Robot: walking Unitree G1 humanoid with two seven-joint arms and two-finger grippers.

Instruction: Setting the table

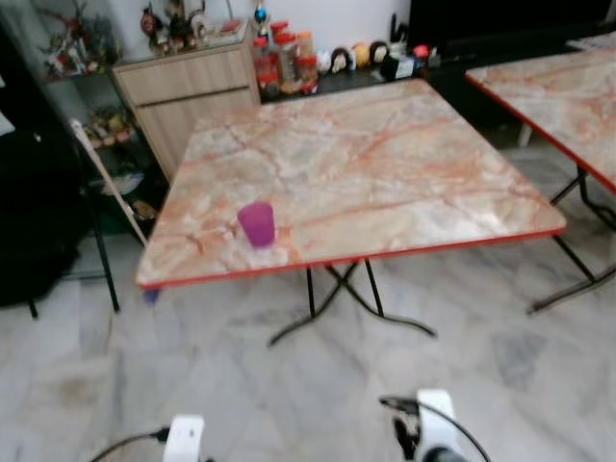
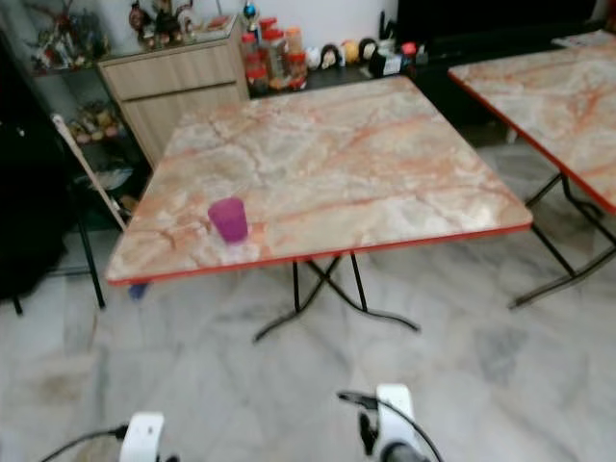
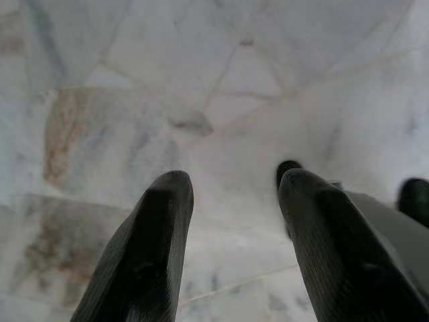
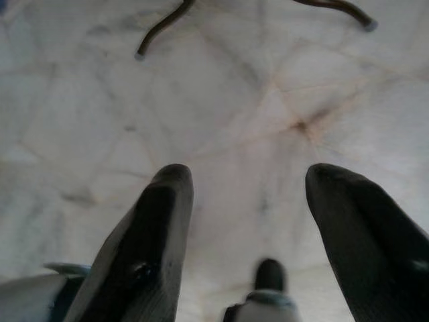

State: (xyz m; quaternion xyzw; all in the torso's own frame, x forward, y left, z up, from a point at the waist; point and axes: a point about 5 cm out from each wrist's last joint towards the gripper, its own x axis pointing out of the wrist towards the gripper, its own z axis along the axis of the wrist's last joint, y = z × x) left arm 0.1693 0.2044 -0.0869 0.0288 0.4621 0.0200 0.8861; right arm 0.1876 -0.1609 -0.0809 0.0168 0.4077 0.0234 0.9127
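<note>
Left eye view: a translucent purple cup stands upright on a square folding table, close to the table's near red edge and toward its left corner, well ahead of and above both grippers. The tabletop is pink-and-cream marble-patterned with a red rim and rests on crossed black metal legs. Left gripper hangs low over the pale marble floor, its two black fingers spread apart with nothing between them. Right gripper hangs likewise, fingers spread wide and empty; the curved feet of the table legs lie on the floor ahead of it. A second table of the same pattern stands beyond the right gripper's side. Behind the first table are a wooden cabinet, red-lidded jars and small figurines; a pale stick leans at the far left. Any labels are too blurred to read.
</note>
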